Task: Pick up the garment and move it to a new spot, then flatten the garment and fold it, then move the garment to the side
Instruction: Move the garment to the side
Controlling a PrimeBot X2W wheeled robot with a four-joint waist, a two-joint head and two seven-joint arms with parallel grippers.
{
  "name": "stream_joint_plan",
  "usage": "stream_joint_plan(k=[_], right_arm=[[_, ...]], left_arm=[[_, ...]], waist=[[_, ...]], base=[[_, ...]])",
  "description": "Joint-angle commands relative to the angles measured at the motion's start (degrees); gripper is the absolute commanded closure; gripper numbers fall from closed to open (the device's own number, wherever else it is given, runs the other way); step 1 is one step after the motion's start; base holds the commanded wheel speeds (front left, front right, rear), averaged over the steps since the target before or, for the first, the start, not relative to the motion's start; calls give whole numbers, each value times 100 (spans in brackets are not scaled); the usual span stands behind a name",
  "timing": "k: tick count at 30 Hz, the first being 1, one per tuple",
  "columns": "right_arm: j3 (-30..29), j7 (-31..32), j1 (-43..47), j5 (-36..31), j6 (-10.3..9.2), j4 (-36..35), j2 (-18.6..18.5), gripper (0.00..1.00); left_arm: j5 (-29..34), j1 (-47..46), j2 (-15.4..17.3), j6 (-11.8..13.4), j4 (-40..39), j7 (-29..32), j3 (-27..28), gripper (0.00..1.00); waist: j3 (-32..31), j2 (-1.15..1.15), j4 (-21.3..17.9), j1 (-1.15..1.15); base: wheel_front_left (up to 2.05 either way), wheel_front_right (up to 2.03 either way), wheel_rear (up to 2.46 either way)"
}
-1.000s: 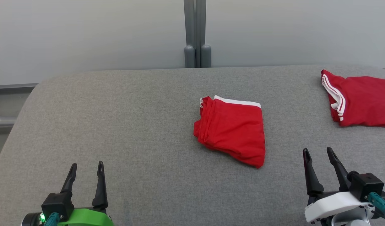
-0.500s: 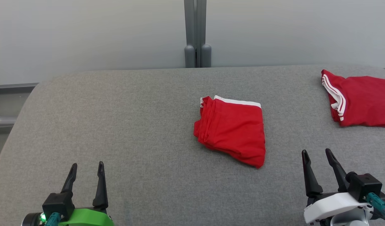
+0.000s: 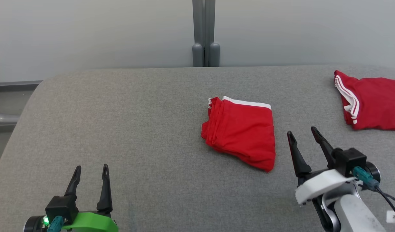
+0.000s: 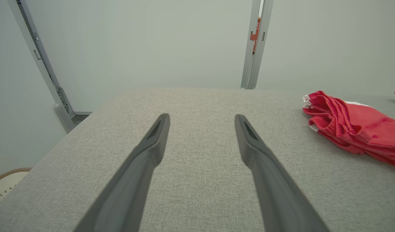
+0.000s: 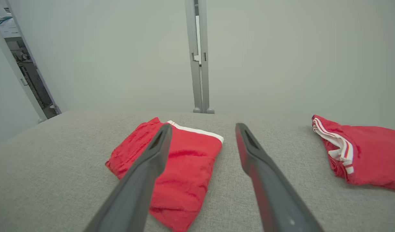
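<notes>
A red garment [image 3: 241, 132] with a white band lies folded in a compact bundle near the middle of the grey padded table [image 3: 136, 129]. It also lies at the right of the left wrist view [image 4: 352, 125] and behind the left finger in the right wrist view [image 5: 181, 164]. My right gripper [image 3: 302, 133] hovers open just right of the bundle, with nothing between its fingers. My left gripper [image 3: 90, 168] stands open near the front left of the table, far from the cloth.
A second red garment [image 3: 373, 103] with white stripes lies at the table's far right, also in the right wrist view [image 5: 358, 151]. A grey post [image 3: 204, 32] stands behind the table against a pale wall. The table's left edge curves down.
My right gripper has moved forward and left, closer to the folded bundle, still open. The head camera shifted slightly. The left gripper and both garments stay put.
</notes>
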Motion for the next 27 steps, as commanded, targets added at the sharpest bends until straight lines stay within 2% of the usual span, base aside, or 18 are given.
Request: stream_joint_plan(k=[1,10,16,20,27], right_arm=[[82,9,-268,-55,-1,104,-58,0],[494,166,-1731,-167,-2,1114,-293,0],[598,150,-2492,-123,-2,2134,-369,0],[520,105,-2780,-72,-2,2824,-398,0],[338,56,-2914,80,-2,3848,-243,0]], left_arm=[[-5,-117,31,20,7,-16,-18,0],[-2,-386,-49,-1,26,-16,-170,0],[10,-614,-98,-25,58,-16,-243,0],[12,-733,-141,-30,72,-16,-294,0],[5,-831,-193,-39,109,-16,-286,0]], waist=[[54,0,57,0],[515,0,399,0],[859,0,646,0],[1036,0,775,0],[1175,0,833,0]], base=[[0,0,0],[0,0,0],[0,0,0],[0,0,0],[0,0,0]])
